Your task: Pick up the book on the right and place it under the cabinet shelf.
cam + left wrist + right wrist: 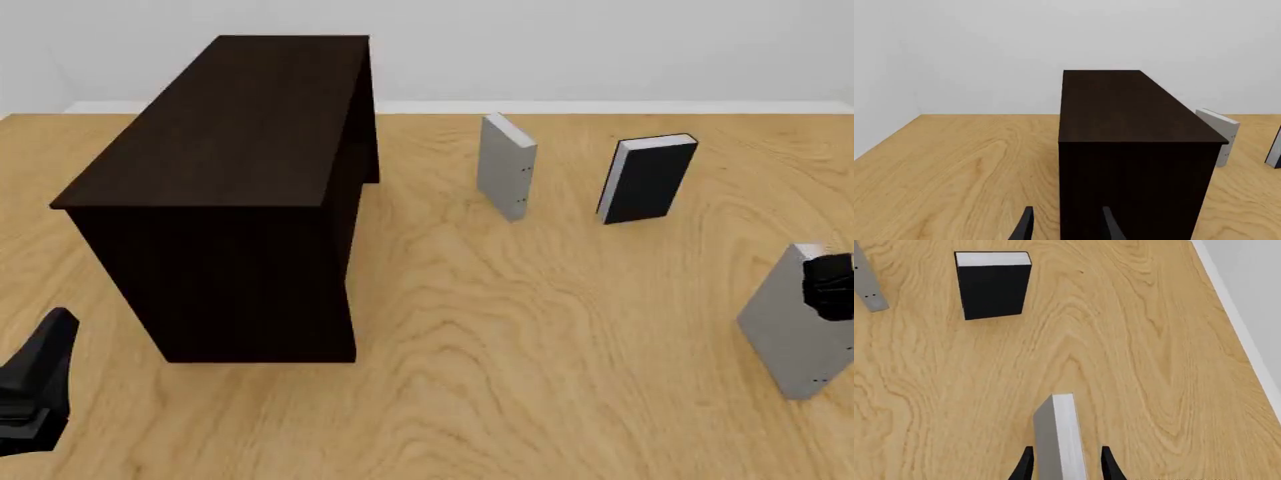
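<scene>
Grasp stage of the pick-and-place task. The light grey hardcover book with white page edges [798, 325] stands upright on the light wooden surface [534, 330] at the right edge of the front view, well apart from the large dark brown box-shaped wooden cabinet [234, 200] in the left half of that frame. The right gripper [1065, 462] straddles the book's upper edge: in the right wrist view, at the bottom centre of the frame, one dark finger shows on each side of the book, with a thin gap visible on each side, so the jaws appear parted around it, not clamped; whether the pads already touch the covers cannot be told. The book appears to rest on the surface, so lifting has seemingly not yet begun. The next move would call for closing firmly on both covers, raising the book clear, carrying it leftward across the surface, and turning it to slide into the cabinet's open space beneath the inner shelf board, whose opening faces away from the front camera and is mostly hidden. The left gripper [1067, 225], at the bottom of the left wrist view, stands with its jaws apart and empty, close to the cabinet's near end. A second grey hardcover book [507, 165] and a black-covered book with white page edges [647, 178] stand in the upper middle and upper right. No brand, label or legible writing appears; only tiny dark dots mark a cover edge.
</scene>
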### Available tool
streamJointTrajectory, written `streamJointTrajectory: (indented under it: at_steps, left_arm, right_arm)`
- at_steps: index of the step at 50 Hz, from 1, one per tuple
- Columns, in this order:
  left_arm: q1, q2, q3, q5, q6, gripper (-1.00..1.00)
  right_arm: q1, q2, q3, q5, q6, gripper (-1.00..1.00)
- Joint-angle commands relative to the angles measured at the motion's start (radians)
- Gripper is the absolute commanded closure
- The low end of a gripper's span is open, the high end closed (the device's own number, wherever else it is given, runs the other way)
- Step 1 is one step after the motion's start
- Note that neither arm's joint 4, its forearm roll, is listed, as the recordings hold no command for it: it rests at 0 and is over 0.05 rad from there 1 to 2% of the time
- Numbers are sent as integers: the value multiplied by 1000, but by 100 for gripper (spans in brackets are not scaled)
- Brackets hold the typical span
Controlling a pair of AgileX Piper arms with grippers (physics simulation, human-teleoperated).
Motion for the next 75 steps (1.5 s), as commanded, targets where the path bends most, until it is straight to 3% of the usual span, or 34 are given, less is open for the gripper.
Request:
streamJointTrajectory:
  at_steps: [1, 16, 32, 33, 44, 53, 65, 75]
  left_arm:
    - [0, 0, 0, 0, 0, -100]
    - [0, 0, 0, 0, 0, -100]
    - [0, 0, 0, 0, 0, -100]
    - [0, 0, 0, 0, 0, -100]
    - [0, 0, 0, 0, 0, -100]
    - [0, 0, 0, 0, 0, -100]
    - [0, 0, 0, 0, 0, -100]
    - [0, 0, 0, 0, 0, -100]
  right_arm:
    - [-32, 117, 14, -79, -5, -100]
    - [-76, 277, 52, -206, -30, -100]
    - [-74, 355, 79, -267, -15, -100]
    - [-79, 344, 72, -257, -6, 100]
    - [-52, 238, 48, -165, -10, 100]
    - [-7, 127, 18, -65, 20, 100]
    - [140, -22, -28, 54, 134, 100]
    - [242, -35, -54, 68, 211, 100]
